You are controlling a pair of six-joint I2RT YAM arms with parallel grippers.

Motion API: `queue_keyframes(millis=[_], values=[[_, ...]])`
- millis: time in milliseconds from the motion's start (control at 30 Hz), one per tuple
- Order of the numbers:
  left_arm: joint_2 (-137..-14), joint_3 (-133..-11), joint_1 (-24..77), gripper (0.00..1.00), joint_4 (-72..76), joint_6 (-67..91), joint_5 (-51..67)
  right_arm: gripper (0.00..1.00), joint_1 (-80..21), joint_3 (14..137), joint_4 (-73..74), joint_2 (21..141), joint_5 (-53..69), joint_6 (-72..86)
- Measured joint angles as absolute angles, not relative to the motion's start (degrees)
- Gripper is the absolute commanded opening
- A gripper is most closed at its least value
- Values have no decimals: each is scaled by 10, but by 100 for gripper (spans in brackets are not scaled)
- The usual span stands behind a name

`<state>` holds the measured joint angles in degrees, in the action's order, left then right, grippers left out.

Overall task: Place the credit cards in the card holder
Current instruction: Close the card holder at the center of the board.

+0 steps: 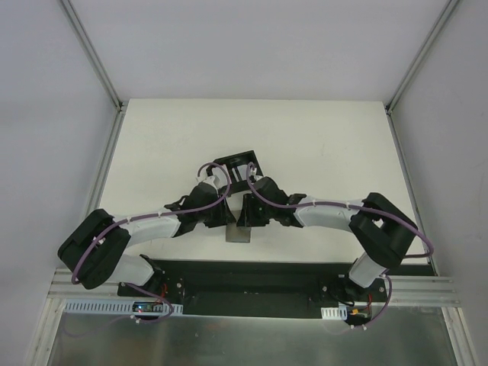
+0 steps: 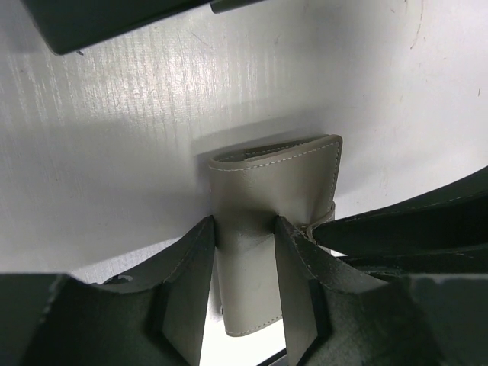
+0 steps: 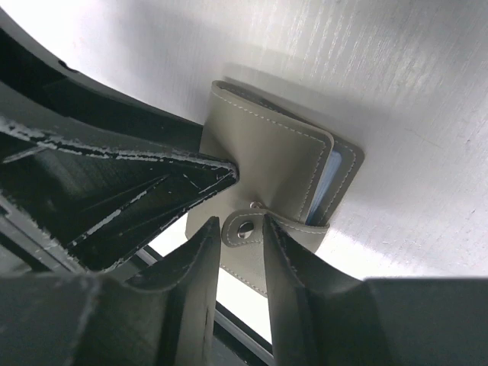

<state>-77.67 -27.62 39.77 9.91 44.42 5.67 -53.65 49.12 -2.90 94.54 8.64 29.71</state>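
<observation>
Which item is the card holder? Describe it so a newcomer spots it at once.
On the white table, just nearer than the black tray, the left hand and right hand meet. Between them is the card holder: small, grey, stitched, with a snap tab and pale blue lining, unlike the larger black tray.

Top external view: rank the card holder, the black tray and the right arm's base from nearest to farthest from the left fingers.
1. card holder: between the fingers of the left gripper, mid-table.
2. black tray: just beyond, toward the far side.
3. right arm's base: farthest, at the near edge on the right.
</observation>
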Motion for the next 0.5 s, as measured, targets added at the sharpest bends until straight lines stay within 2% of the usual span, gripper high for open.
queue_keyframes(millis=[300,500], values=[[-775,-267,398,37,115,460,55,34,-533,437,-80,899,87,310],[-772,-264,398,41,118,464,55,34,-531,408,-109,869,86,318]])
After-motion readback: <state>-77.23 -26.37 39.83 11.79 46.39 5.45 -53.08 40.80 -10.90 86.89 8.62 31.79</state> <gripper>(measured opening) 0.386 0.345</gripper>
